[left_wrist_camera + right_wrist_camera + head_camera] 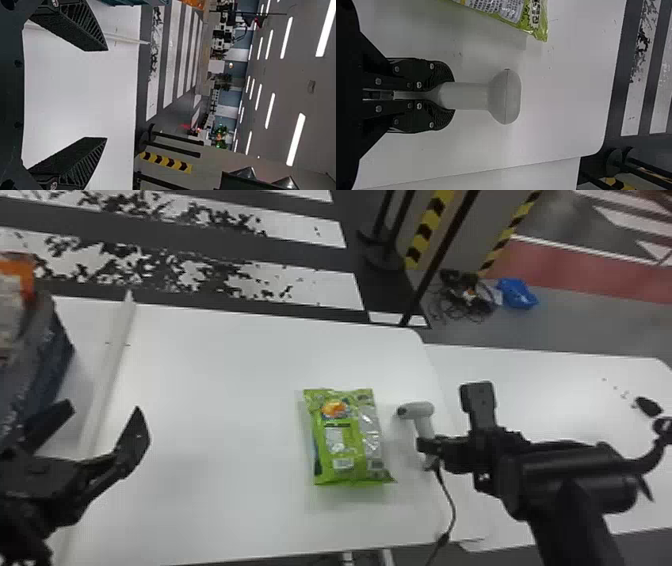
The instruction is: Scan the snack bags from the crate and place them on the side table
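So the right claw (427, 446) is clamped on the handle of a pale scanner (422, 409), just to the right of the snack bag (345, 440). Both fingers are squeezed against the grip, one on each side, and the scanner's dark nose points over toward the bag. Its black cord (452, 510) trails down on the bag's right, toward the robot's side.

The bag itself is lying flat on the white table (215, 390): green, with an orange picture near its far end and a silvery patch along its right side. It's apart from both claws.

The left claw (103, 410) is well off to the bag's left, fingers spread wide apart. Between that claw's right finger and the crate, a raised white strip (107, 355) runs across, also left of the bag. The dark crate (37, 365) is even further left of the bag, with something orange and white (15, 282) in it. Past the scanner, right of the bag, there's a second white table (540, 395), and a blue thing (517, 293) sits on the floor beyond the bag, off to its right.
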{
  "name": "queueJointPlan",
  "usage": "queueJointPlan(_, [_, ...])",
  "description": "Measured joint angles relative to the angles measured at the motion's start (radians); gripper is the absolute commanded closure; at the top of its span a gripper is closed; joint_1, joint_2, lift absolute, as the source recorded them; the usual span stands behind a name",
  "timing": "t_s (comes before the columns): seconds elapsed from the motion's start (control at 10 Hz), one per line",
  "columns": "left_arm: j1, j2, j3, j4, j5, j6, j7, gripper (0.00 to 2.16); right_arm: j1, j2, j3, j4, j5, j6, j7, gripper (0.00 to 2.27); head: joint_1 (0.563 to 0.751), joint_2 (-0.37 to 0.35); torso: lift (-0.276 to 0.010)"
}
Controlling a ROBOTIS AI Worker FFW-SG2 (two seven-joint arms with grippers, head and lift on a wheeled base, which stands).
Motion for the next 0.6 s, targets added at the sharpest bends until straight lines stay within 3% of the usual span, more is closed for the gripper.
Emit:
queueJointPlan(0.1, [0.001, 0.001, 0.0, -0.001, 0.0, 0.0, 0.0, 0.07, 0.0, 0.0, 0.003, 0.004, 0.002, -0.004, -0.002, 1.89, 0.695, -0.3, -0.081])
queueJointPlan(0.2, [0.003, 0.001, 0.0, -0.002, 0.0, 0.0, 0.0, 0.07, 0.0, 0.0, 0.005, 0.007, 0.002, -0.007, -0.003, 1.45, 0.695, -0.3, -0.081])
queueJointPlan(0.3, [0.004, 0.001, 0.0, -0.005, 0.0, 0.0, 0.0, 0.07, 0.0, 0.0, 0.006, 0.01, 0.002, -0.008, -0.003, 0.57, 0.695, -0.3, -0.081])
queueJointPlan(0.4, [0.005, 0.002, 0.0, -0.007, 0.0, 0.0, 0.0, 0.07, 0.001, 0.001, 0.006, 0.014, -0.001, -0.008, -0.005, 0.01, 0.695, -0.3, -0.081])
queueJointPlan(0.6, [0.008, 0.004, 0.0, -0.013, 0.0, 0.0, 0.0, 0.07, 0.006, 0.002, 0.006, 0.013, -0.007, -0.007, -0.025, 0.04, 0.695, -0.304, -0.081])
